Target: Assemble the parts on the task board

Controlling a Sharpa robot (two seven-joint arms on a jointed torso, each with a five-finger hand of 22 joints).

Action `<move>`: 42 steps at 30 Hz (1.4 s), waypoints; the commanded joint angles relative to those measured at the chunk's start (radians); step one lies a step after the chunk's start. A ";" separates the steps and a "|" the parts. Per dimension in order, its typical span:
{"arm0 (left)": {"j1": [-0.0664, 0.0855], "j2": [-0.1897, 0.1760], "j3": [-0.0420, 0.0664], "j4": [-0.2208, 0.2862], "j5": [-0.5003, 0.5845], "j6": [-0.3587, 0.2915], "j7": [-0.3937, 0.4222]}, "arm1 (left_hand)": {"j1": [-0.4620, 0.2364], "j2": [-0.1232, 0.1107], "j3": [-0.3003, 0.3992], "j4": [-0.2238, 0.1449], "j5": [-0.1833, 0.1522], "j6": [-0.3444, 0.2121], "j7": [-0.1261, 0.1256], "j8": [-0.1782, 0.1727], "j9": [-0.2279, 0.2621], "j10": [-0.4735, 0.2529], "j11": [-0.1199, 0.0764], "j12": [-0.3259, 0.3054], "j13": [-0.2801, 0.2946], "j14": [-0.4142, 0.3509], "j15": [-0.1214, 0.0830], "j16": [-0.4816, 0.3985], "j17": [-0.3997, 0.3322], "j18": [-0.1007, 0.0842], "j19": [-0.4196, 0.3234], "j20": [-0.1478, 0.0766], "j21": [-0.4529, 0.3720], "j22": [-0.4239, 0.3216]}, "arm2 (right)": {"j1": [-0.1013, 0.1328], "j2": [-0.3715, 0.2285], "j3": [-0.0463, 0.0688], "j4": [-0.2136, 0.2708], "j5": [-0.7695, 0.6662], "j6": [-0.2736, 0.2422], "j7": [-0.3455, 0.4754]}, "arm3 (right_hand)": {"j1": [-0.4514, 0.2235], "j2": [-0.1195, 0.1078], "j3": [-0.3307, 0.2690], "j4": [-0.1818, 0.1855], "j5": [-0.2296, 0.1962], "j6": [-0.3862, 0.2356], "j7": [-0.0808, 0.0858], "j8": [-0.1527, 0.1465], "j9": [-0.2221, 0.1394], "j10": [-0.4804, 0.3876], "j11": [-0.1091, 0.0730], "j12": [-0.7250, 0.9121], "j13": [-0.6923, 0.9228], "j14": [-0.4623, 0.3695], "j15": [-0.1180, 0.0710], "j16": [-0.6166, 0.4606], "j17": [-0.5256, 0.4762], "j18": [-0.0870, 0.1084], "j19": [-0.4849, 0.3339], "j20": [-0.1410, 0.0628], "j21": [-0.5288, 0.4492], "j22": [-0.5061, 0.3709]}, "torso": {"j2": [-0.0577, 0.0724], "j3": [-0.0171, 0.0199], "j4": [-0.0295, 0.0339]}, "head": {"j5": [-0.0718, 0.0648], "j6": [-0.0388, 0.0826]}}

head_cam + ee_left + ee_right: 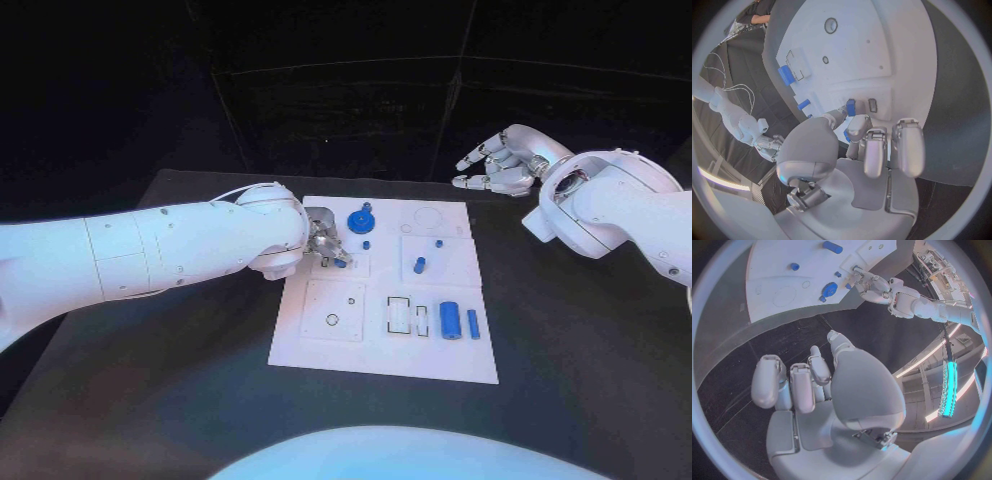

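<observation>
The left hand (323, 244) sits at about ten o'clock on the white task board (378, 350) and pinches a small blue part (851, 106) in its fingertips. The right hand (498, 165) hangs off the board near one o'clock, fingers apart, holding nothing.

Overhead head camera (plus two wrist fisheyes)

Black table (577, 330) beneath everything.
</observation>
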 commanded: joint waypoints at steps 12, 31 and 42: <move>-0.001 0.024 -0.002 -0.025 0.014 0.046 -0.018 | -0.085 -0.005 0.114 -0.060 -0.004 0.017 -0.006 0.022 0.018 0.011 0.002 0.010 0.005 0.106 -0.002 0.003 0.263 -0.010 0.023 0.002 0.000 0.022 | 0.002 0.002 0.001 -0.001 -0.013 0.004 0.007 | 0.009 0.000 -0.002 0.006 -0.009 -0.005 0.000 0.006 -0.001 -0.009 -0.001 -0.009 -0.004 0.054 -0.005 -0.006 0.043 0.018 -0.007 0.000 -0.007 -0.004 | 0.000 0.0003 0.0000 | 0.003 0.000; 0.000 0.047 -0.002 -0.061 0.030 0.073 -0.020 | -0.173 -0.022 0.009 0.001 -0.005 0.039 -0.017 0.041 0.035 0.028 -0.007 0.039 0.030 0.106 -0.010 0.003 0.263 -0.011 0.027 -0.005 0.004 0.032 | 0.002 0.003 0.001 0.001 -0.013 0.006 0.005 | 0.007 -0.001 -0.004 0.007 -0.010 -0.006 0.000 0.006 -0.001 -0.010 -0.001 -0.009 -0.005 0.054 -0.005 -0.006 0.043 0.018 -0.007 0.000 -0.007 -0.004 | 0.000 0.0006 0.0001 | -0.001 -0.002; 0.001 0.053 -0.001 -0.079 0.030 0.053 -0.020 | -0.199 -0.026 -0.045 0.023 -0.006 0.046 -0.020 0.050 0.044 0.030 -0.009 0.043 0.032 0.106 -0.013 0.003 0.263 -0.012 0.028 -0.008 0.005 0.035 | 0.002 0.005 0.001 0.002 -0.013 0.007 0.004 | 0.004 -0.002 -0.007 0.011 -0.014 -0.008 0.000 0.007 -0.001 -0.011 -0.001 -0.012 -0.007 0.054 -0.005 -0.007 0.043 0.019 -0.008 0.000 -0.009 -0.007 | 0.000 0.0005 -0.0006 | -0.003 -0.002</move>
